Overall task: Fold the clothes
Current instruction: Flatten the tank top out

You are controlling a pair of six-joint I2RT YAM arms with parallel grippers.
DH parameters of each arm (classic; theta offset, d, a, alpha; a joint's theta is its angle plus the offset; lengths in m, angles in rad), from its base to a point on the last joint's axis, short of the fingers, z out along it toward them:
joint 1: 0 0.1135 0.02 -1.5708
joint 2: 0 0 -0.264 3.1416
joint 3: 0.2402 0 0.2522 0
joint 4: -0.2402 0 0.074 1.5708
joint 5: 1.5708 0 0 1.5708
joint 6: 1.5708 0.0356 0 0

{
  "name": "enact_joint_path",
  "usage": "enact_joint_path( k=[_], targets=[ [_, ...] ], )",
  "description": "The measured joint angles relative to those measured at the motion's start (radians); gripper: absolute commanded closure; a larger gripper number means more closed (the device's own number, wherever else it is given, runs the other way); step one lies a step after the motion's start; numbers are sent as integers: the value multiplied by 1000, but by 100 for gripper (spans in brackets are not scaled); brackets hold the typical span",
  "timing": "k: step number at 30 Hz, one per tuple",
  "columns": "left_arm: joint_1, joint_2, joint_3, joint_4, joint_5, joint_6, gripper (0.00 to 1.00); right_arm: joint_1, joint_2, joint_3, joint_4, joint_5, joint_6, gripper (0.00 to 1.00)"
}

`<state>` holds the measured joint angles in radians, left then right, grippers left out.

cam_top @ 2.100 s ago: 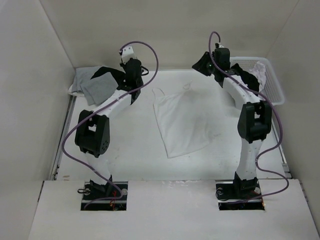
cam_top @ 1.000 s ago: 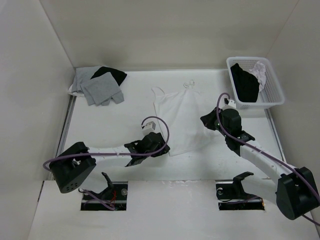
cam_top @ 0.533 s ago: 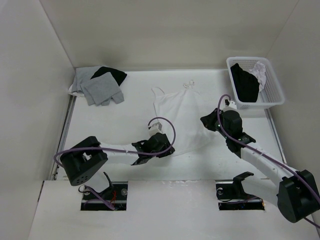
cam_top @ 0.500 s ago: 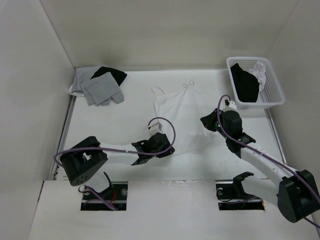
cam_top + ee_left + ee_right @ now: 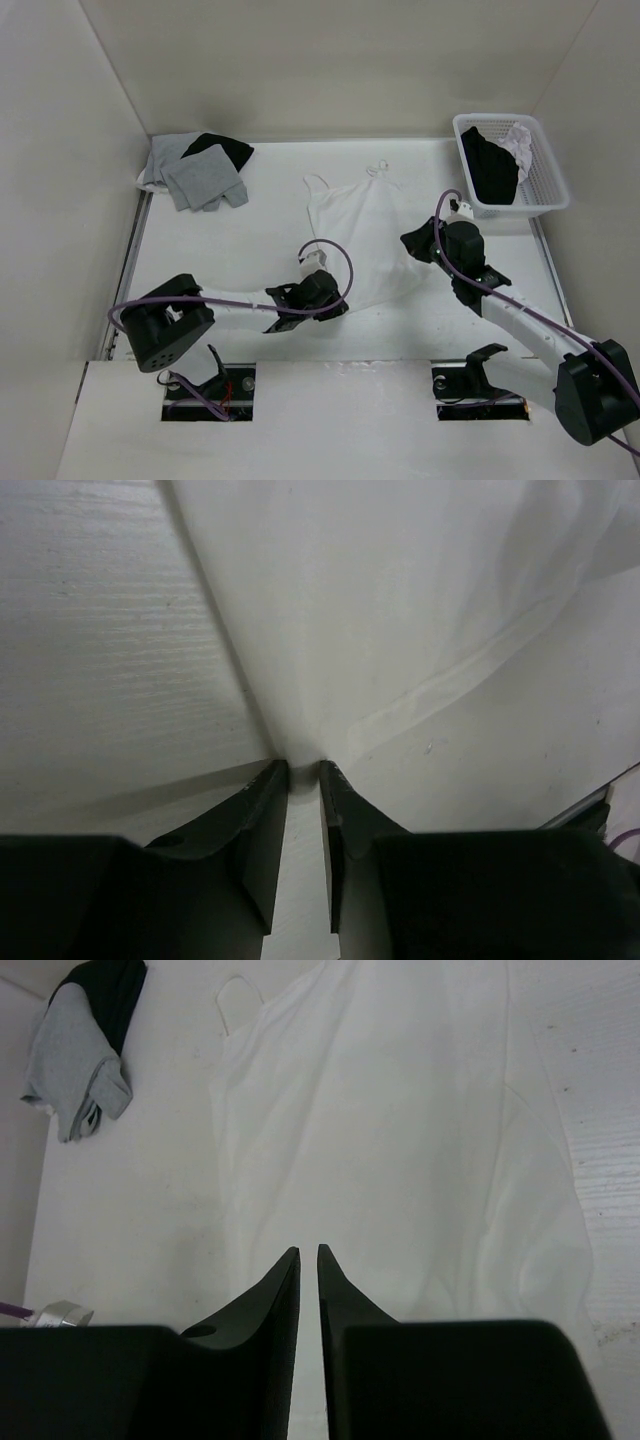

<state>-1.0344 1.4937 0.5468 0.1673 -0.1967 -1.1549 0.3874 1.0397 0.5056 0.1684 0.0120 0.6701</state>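
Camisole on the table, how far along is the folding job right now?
Done: nothing yet; the camisole lies spread out, unfolded. In hand: the left gripper sits at the near hem corner with a narrow gap between its jaws, and the right gripper points over the cloth's right side, holding nothing. Left: grasping, then every fold.

The left gripper [image 5: 337, 303] and right gripper [image 5: 410, 241], raised at the far side two seconds ago, now sit low at the camisole [image 5: 365, 230]. The left one has slid right to its near hem corner, jaws narrowing; the right one's jaws have parted slightly.
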Motion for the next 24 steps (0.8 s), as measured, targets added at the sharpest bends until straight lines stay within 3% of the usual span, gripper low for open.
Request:
enact_joint_path(
  k=[2, 6, 14, 24],
  targets=[
    [-3, 9, 2, 4, 9, -4, 95, 0, 0, 0, 2, 0, 0, 81],
    [29, -21, -9, -28, 23, 5, 99, 0, 0, -1, 0, 10, 0, 69],
    [293, -488, -100, -216, -52, 63, 97, 18, -31, -27, -96, 101, 12, 60],
    [422, -537, -242, -264, 8, 108, 96, 285, -52, -147, -207, 126, 163, 60]
  ],
)
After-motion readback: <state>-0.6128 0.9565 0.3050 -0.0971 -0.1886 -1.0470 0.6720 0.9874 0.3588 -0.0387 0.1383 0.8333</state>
